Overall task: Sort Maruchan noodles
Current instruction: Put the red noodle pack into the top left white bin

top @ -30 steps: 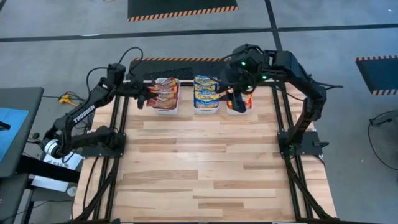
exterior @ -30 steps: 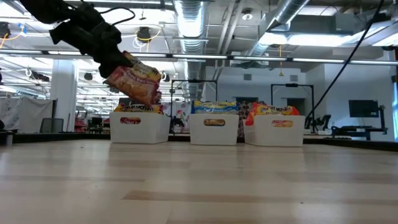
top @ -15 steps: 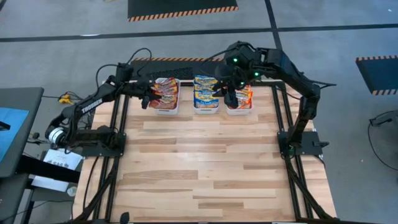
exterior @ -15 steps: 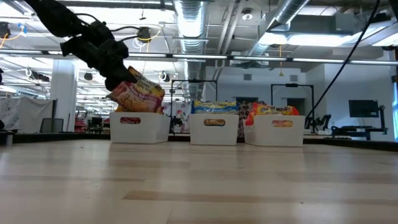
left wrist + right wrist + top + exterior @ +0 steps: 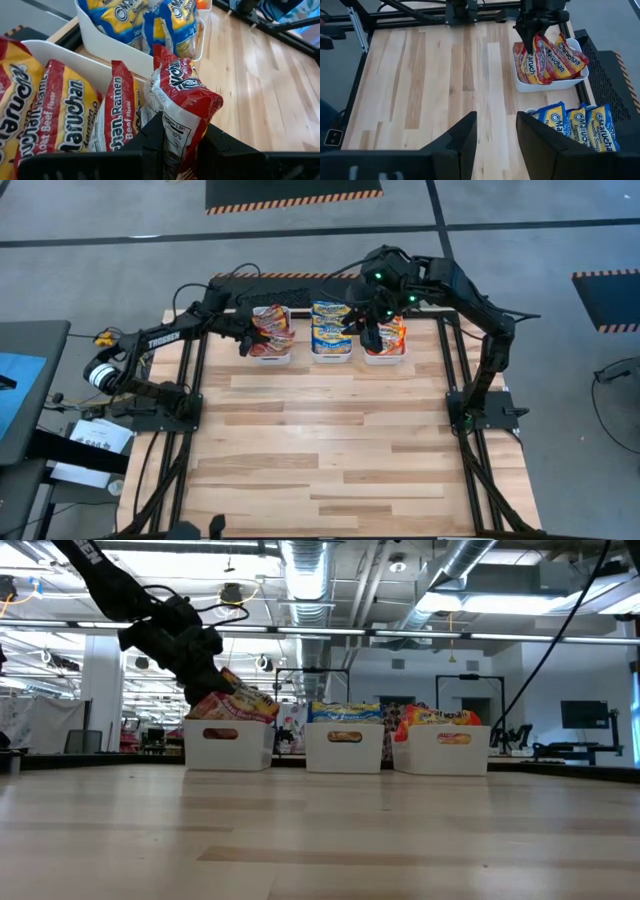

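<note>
Three white bins stand in a row at the table's far edge. The left bin point(image 5: 268, 358) holds red Maruchan packets point(image 5: 55, 115), the middle bin point(image 5: 331, 358) blue ones point(image 5: 125, 20), and the right bin point(image 5: 383, 360) orange ones point(image 5: 435, 718). My left gripper point(image 5: 247, 340) is over the left bin, shut on a red packet point(image 5: 182, 100). My right gripper point(image 5: 495, 135) hovers open above the gap between the middle and right bins, touching nothing. My left gripper pinches one end of the red packet point(image 5: 172, 132) between its two fingers point(image 5: 152, 137), coming from the table's left and slanting down. The crumpled packet point(image 5: 245, 700) sits tilted at the level of the left bin's rim, beside the red packets standing inside.
The wooden table point(image 5: 330, 440) lies bare from the bins to its near edge. Black frame rails point(image 5: 195, 380) run along the left and right sides. Cables and a dark mat point(image 5: 290, 280) lie behind the bins.
My left gripper has carried the red packet toward the table's right and down, from above and to the left of the left bin to its rim. It stayed shut on the packet. My right gripper shifted slightly left over the bins, then held still.
</note>
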